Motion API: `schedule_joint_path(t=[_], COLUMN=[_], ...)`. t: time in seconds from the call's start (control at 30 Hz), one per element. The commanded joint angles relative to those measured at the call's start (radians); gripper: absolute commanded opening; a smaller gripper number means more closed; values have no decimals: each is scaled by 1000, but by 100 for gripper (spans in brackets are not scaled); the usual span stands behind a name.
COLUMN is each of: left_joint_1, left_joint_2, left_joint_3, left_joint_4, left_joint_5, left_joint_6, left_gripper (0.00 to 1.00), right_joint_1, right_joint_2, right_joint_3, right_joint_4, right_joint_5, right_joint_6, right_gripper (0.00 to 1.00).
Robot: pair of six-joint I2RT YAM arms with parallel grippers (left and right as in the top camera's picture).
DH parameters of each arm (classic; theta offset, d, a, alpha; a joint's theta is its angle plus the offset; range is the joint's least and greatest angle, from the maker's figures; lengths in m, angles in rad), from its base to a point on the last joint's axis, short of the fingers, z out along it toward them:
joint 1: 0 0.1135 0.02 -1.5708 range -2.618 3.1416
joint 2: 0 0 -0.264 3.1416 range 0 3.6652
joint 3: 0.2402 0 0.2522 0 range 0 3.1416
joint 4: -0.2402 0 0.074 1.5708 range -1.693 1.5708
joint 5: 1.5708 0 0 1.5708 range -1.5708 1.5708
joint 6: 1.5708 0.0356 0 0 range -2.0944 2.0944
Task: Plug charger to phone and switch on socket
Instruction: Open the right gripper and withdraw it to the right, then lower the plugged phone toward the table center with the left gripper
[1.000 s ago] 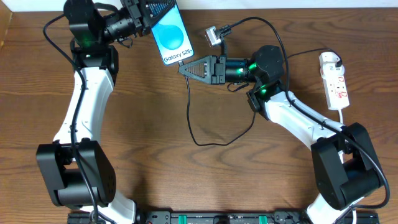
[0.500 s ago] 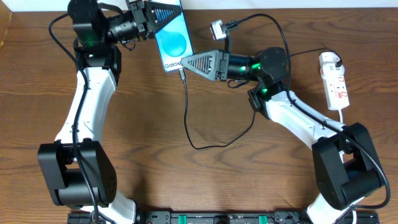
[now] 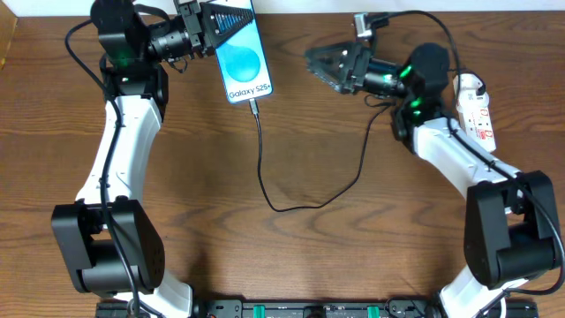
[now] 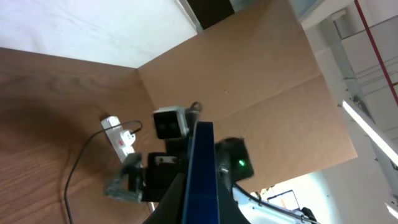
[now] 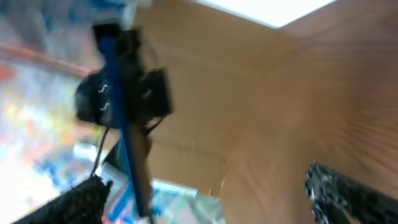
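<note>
The phone (image 3: 243,60), blue screen up, is held at the table's back by my left gripper (image 3: 228,18), which is shut on its top end. The charger (image 3: 261,168), a thin black cable, has its plug in the phone's bottom edge (image 3: 254,103) and loops across the table toward the right. My right gripper (image 3: 316,60) stands open, well right of the phone and holding nothing. The white socket (image 3: 478,115) lies at the far right. In the left wrist view the phone (image 4: 203,168) shows edge-on between the jaws. The right wrist view is blurred, with the phone (image 5: 124,143) edge-on at left.
The right arm's thicker black cables (image 3: 415,18) arch over the back of the table near the socket. Brown cardboard walls rise at the table's left and right sides. The left arm's white link (image 3: 115,168) runs along the left side.
My right gripper opened, let go of the charger's plug and drew back to the right and toward the table's back. The plug stays in the phone, which the left gripper still holds.
</note>
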Motion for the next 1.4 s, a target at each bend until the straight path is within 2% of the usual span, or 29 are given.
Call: schedule_joint_path(t=[0.0,0.07,0.3,0.43,0.57,0.73,0.83,1.1,1.37], left_joint_1=[3,3,3,3,-2,-30,-56,-159,-262], left_joint_2=[-6,-6,-6,-5,-5,9,29,97,212], left_joint_3=[12,12,12,11,-6,-41,-56,-85,-85], left_joint_4=[12,12,12,11,11,6,-56,-399,-509], left_joint_5=[17,17,18,25,32,31,17,-154,-256], left_joint_6=[2,2,2,7,40,78,124,398,490], left_gripper=[7,7,7,7,7,7,7,7,7], right_joint_1=[-23,-33,-54,-71,-76,-76,-76,-76,-76], right_joint_2=[-16,-16,-32,-110,-253,-411,-485,-591,-591], right_joint_3=[6,6,6,6,6,6,6,6,6], right_joint_4=[-166,-367,-772,-1098,-1305,-1401,-1429,-1466,-1527], right_joint_5=[-15,-14,78,357,652,873,950,1011,1045], right_joint_6=[-111,-209,-457,-616,-710,-719,-718,-719,-727], right_gripper=[99,98,98,98,99,99,99,99,99])
